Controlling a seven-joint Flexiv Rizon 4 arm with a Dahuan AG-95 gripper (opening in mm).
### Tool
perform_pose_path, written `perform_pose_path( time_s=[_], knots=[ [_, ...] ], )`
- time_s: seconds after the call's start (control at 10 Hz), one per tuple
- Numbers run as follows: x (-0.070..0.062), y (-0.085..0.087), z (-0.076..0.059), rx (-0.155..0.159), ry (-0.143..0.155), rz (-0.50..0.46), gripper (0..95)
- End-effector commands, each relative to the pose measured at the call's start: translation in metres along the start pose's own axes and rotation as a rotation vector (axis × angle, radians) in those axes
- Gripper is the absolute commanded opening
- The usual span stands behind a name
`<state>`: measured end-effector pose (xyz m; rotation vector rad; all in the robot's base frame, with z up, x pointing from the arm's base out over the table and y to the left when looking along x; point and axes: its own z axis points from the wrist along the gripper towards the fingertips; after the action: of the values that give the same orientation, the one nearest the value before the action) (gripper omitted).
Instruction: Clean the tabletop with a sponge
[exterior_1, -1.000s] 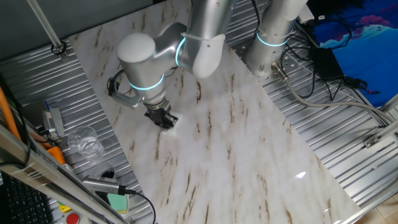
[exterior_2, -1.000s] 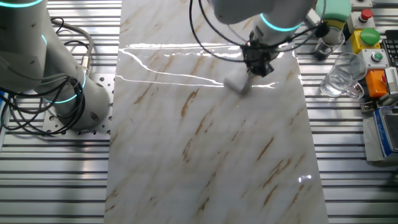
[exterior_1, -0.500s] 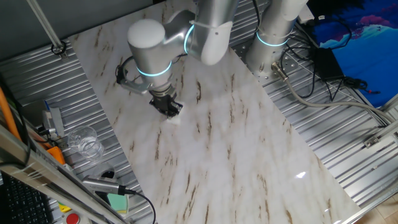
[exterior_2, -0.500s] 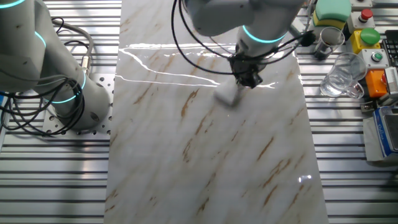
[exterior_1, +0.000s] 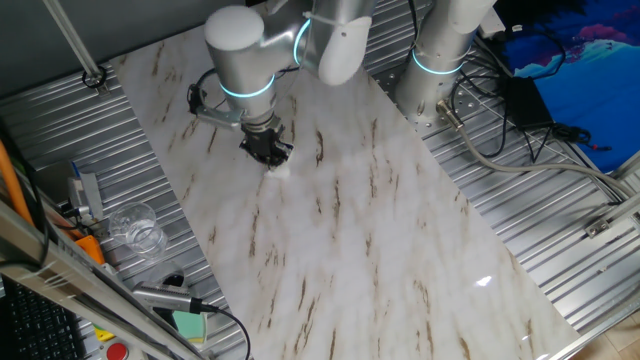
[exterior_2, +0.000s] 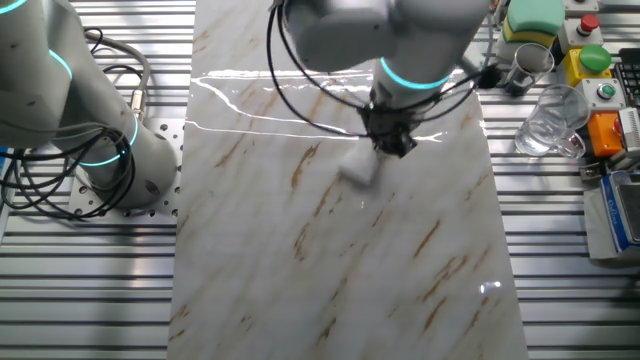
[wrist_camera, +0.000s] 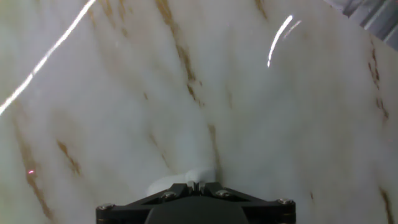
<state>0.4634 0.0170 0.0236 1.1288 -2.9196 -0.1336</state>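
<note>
Spanning most of both fixed views, the counter (exterior_1: 380, 250) is a long glossy slab of white marble pattern with brown streaks, lying on ribbed grey metal. Over its half nearer the clutter of a clear glass (exterior_2: 548, 125) and a pale green block (exterior_2: 540, 15), the arm bends down with its pincer (exterior_2: 388, 140) pointing at the slab, roughly midway between the two long edges and well away from every corner. Clenched in the pincer is the sponge (exterior_2: 358, 171), a small white block whose lower face appears to press on the marble; the hand view shows only a pale sliver of it (wrist_camera: 186, 182) beyond the dark pincer body. I judge the sponge light, soft and easily squashed, so it likely slides readily on the glossy surface yet can fold or twist if pushed hard. A hold across its upper middle, leaving the lower part free, looks best.
</note>
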Motion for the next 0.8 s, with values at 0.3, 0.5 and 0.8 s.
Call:
perform_pose_path(
  time_s=[0.3,0.5,0.8],
  knots=[
    [0.021,-0.01,0.005,0.008,0.001,-0.037,0.0],
    [0.028,-0.013,0.004,0.02,0.015,-0.052,0.0],
    [0.047,-0.017,0.002,0.036,0.03,-0.075,0.0]
  ],
)
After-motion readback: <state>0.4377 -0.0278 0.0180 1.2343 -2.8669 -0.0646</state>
